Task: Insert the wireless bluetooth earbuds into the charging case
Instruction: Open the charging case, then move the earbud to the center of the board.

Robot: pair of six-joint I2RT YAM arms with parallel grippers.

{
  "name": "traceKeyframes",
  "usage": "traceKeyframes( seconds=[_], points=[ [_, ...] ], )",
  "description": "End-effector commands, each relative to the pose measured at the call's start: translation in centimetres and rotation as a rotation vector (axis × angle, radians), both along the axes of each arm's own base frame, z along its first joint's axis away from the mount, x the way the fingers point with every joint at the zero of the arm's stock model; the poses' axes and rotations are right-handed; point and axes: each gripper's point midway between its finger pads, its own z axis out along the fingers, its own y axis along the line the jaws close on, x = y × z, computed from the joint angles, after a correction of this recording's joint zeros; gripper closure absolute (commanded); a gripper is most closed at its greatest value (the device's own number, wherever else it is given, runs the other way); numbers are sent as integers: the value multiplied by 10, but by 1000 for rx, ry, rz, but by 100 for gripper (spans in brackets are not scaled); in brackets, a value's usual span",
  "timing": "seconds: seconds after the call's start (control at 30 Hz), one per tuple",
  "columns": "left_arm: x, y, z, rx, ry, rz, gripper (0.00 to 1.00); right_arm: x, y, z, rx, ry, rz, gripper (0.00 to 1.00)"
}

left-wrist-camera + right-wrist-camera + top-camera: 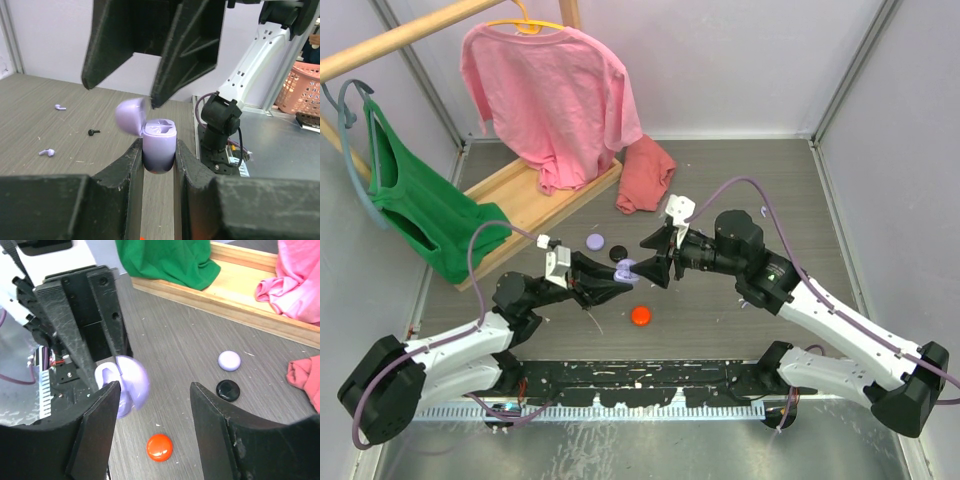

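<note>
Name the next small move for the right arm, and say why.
Probably draw the right gripper away from the raised lid and down toward a tiny lavender plastic earbud on the table. The left gripper clamps the rounded lavender charging case, lid open, while the right jaws stand open and empty and the earbuds lie loose.

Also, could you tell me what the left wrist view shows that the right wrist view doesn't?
Left wrist only: two lavender earbuds and a black earbud loose on the table. Right wrist only: a lavender puck, a black puck, an orange-red puck, a green shirt. Both: the open lavender case held by the left gripper.
</note>
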Motion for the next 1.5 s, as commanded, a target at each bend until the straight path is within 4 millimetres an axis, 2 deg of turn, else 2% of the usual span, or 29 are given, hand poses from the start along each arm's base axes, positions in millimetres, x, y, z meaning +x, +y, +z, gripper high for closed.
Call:
traceKeyframes(
  seconds=[0.0,0.13,0.27,0.4,0.6,0.73,0.93,1.1,1.2,1.27,1.47],
  points=[
    [-16,4,24,-62,-116,-40,95,12,-4,31,45,-65,-64,36],
    [-18,6,24,-61,-121,-38,92,12,-3,31,42,-58,-61,36],
    [-9,8,20,-44,-98,13,92,13,-4,32,37,-51,-72,36],
    [0,10,9,-8,-107,75,93,23,-13,29,14,-20,-159,33],
    [13,15,-7,20,-122,157,93,45,-37,4,-68,92,-381,30],
    [17,18,-14,26,-162,195,90,55,-60,-31,-151,199,-549,28],
    [22,16,-27,63,-194,215,89,58,-95,-100,-274,402,-782,24],
    [27,24,-32,70,-166,273,93,59,-135,-151,-335,536,-991,24],
    [31,30,-34,95,-159,313,94,61,-161,-174,-328,623,-1109,23],
    [31,33,-37,115,-165,329,99,62,-179,-186,-319,676,-1191,23],
    [31,36,-40,140,-167,339,100,56,-227,-217,-346,789,-1409,23]
  ],
)
